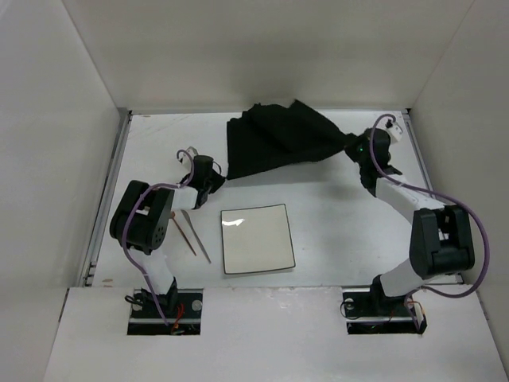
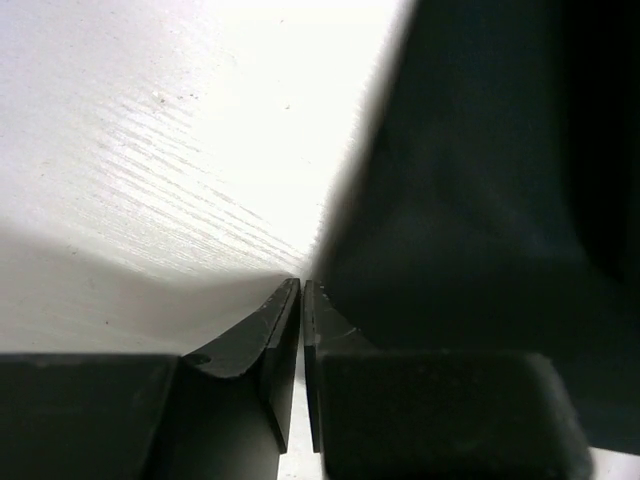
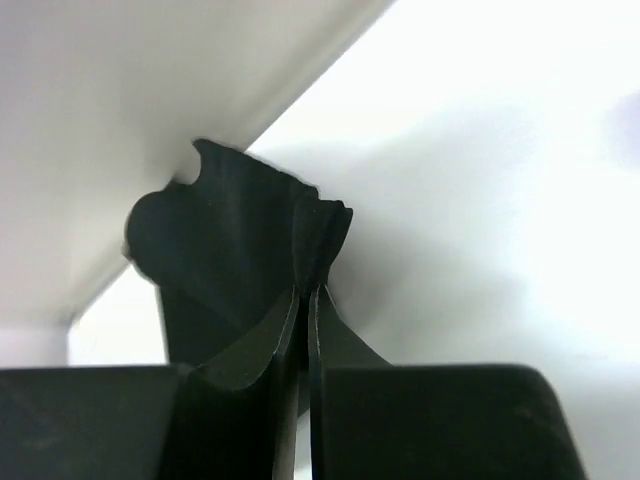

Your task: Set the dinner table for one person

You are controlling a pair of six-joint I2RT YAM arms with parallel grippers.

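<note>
Broadly, we judge the setting to be at an early stage. The table [image 1: 334,239], a large matte white surface with a faint grain in the left wrist view, carries everything. The cloth [image 1: 278,139] is drawn out along the table's far edge, its right end lifted off the table. It is soft, matte black fabric, thrown into creases and folds.

The plate [image 1: 256,239] sits on bare table toward the near edge, about midway across. It is square with rounded corners, glossy white with a thin dark rim, and catches a glare. Just left of it two thin sticks [image 1: 193,235], one brown and one grey, lie aslant side by side.

The right gripper [image 1: 352,147] is clamped on the cloth's right corner, a fold standing up between its fingers. The left gripper [image 1: 208,185] has its jaws together at the cloth's near left corner; we cannot tell whether they nip any fabric.

What is left, in our judgement, is to lay the cloth flat and arrange plate and sticks.
</note>
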